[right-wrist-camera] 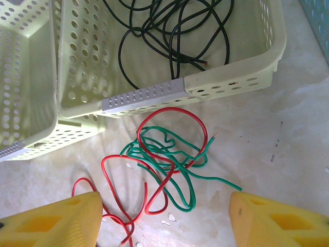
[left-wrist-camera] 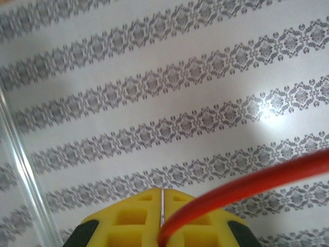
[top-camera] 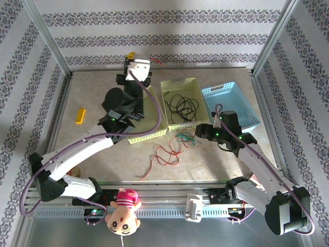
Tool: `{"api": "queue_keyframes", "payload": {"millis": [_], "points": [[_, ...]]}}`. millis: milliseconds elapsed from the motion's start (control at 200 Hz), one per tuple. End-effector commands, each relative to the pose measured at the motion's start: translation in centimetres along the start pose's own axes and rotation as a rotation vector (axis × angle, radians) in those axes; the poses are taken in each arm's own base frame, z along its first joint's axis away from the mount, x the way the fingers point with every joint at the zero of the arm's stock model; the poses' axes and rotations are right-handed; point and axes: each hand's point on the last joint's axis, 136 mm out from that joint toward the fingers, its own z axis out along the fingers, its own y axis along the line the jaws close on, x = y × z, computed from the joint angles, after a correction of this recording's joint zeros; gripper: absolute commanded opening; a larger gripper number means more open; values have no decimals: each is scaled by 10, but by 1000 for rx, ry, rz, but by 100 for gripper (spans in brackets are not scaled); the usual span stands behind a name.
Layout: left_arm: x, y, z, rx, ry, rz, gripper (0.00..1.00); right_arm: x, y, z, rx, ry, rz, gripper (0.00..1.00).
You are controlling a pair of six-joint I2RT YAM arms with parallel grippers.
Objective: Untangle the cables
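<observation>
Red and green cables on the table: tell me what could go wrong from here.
1. The red cable and green cable loop through each other; the open right gripper above them might pinch both and tighten the knot.
2. The tangle lies close to the basket wall; a lowered finger could bump it.
3. The left gripper is shut on a red wire near its fingertips; it could slip out.

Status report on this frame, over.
Left gripper shut on thin red wire, aloft. Right gripper open above tangled red and green wires. Black wire in pale perforated basket.
</observation>
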Motion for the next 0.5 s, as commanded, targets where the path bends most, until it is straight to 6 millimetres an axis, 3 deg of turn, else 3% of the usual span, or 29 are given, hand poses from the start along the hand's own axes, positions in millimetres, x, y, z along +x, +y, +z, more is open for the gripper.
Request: {"api": "queue_keyframes", "payload": {"millis": [0, 80, 240, 495], "points": [[52, -3, 5, 136, 154, -239, 0, -4, 7, -3, -17, -6, -23, 66], [71, -10, 7, 232, 209, -346, 0, -4, 7, -4, -15, -7, -23, 66], [115, -37, 0, 373, 353, -378, 0, -3, 7, -3, -14, -2, -22, 66], [248, -55, -34, 295, 649, -502, 0, -1, 7, 0, -14, 12, -22, 66]]}}
